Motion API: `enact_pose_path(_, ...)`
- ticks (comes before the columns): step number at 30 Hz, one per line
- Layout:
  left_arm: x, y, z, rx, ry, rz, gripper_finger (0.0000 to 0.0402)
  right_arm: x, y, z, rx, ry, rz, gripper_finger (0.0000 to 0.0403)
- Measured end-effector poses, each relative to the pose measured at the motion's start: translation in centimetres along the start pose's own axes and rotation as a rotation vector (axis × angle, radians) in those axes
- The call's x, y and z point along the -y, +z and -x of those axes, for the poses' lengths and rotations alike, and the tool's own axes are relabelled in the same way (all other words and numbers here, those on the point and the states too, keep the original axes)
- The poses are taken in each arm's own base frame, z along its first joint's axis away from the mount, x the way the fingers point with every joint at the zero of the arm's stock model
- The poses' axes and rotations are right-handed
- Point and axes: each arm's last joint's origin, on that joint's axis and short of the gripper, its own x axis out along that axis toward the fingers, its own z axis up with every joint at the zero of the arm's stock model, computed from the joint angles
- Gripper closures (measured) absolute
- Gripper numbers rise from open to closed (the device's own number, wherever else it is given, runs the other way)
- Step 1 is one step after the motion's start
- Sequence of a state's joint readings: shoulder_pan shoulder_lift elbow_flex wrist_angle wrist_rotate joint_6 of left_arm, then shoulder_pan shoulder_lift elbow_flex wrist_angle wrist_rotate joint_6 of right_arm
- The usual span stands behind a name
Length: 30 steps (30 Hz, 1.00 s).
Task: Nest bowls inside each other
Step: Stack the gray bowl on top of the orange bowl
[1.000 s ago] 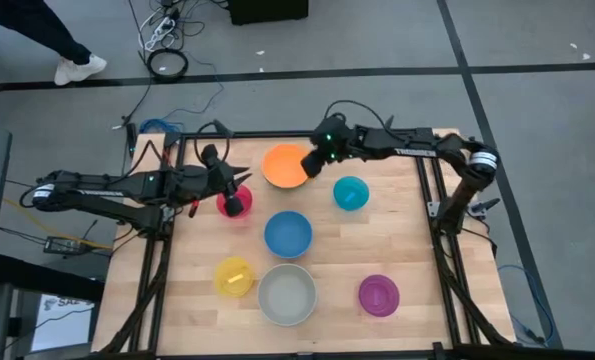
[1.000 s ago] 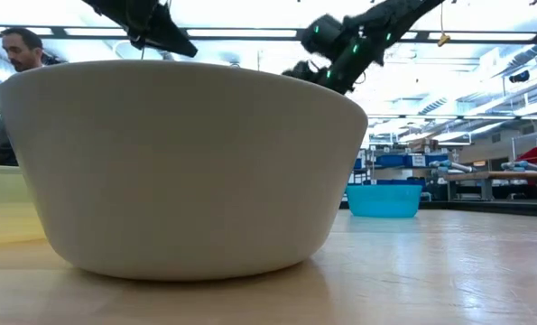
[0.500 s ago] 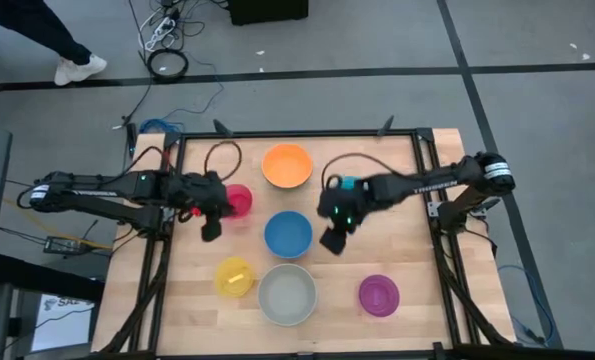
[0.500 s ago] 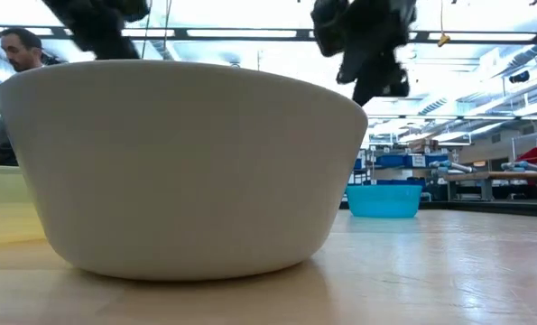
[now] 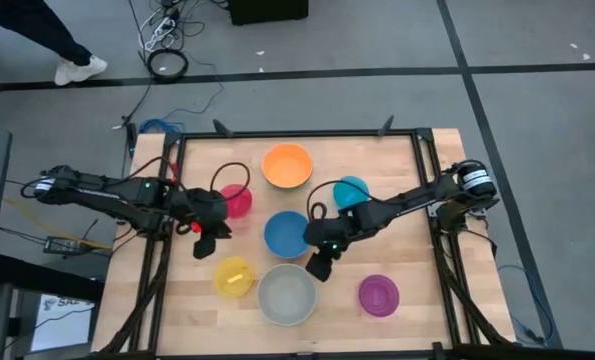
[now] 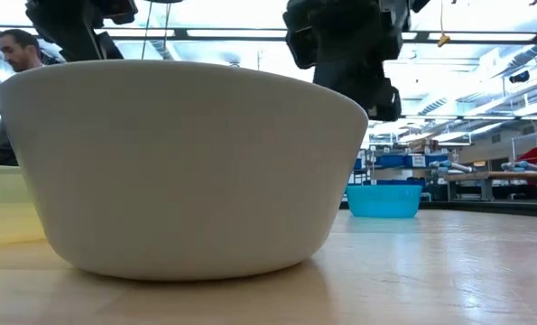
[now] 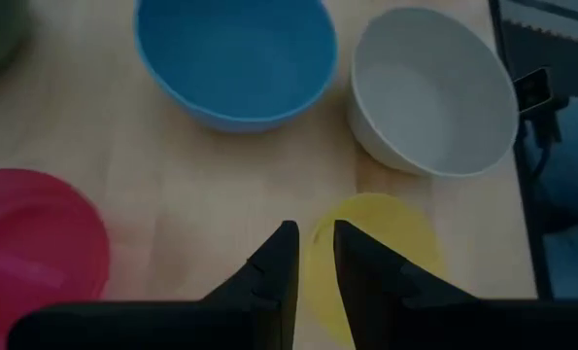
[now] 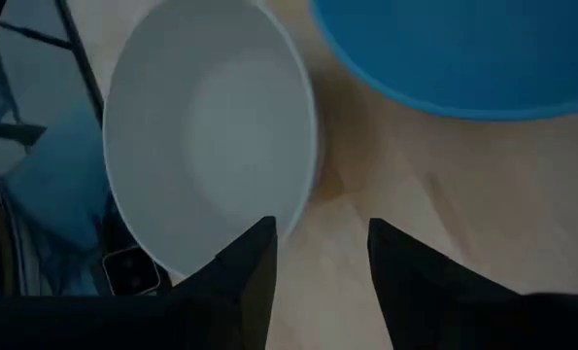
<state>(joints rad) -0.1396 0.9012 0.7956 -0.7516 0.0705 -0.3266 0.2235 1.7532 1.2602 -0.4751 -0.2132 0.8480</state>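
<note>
High view first: the bowls all sit separately on the worktop [image 5: 407, 200], nothing nested yet. Biggest down: the orange bowl [image 5: 287, 166] is near the far edge in the middle, the grey-white bowl [image 5: 287, 294] at the near edge in the middle, and the blue bowl [image 5: 288, 234] between them at the centre. The teal bowl [image 5: 353, 188] is toward the right edge, the pink bowl [image 5: 236, 200] toward the left edge, the yellow bowl [image 5: 233, 276] near the near-left corner, and the purple bowl [image 5: 378, 295] near the near-right corner. I don't spot a green one from above.

What changed: a second ago the right gripper [image 5: 319, 264] was up by the orange bowl. It has swung across and now hangs between the blue and grey-white bowls, fingers parted and empty. The left gripper [image 5: 206, 243] has left the pink bowl and now sits just above the yellow one, fingers only a narrow slot apart, holding nothing.

My read is both arms are lining up picks, right on the grey-white bowl's rim and left on the yellow bowl.
</note>
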Motion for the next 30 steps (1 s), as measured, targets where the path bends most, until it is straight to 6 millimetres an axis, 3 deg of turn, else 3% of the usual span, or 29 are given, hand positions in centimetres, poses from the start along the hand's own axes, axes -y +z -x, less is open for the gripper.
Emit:
enact_pose_path(10, 0.0, 0.0, 0.0, 0.005, 0.015, -0.040, 0.0326, -0.3, -0.1, -2.4, 0.028, 0.004, -0.010, 0.0252)
enact_pose_path(25, -0.1, 0.0, 0.0, 0.004, 0.020, -0.090, 0.0326, 0.7, -0.5, -7.8, 0.035, -0.017, -0.065, 0.0255)
enact_pose_path(30, -0.1, 0.0, 0.0, 0.011, 0.042, -0.091, 0.0326, 0.4, -0.3, -8.2, 0.058, 0.015, -0.058, 0.0308)
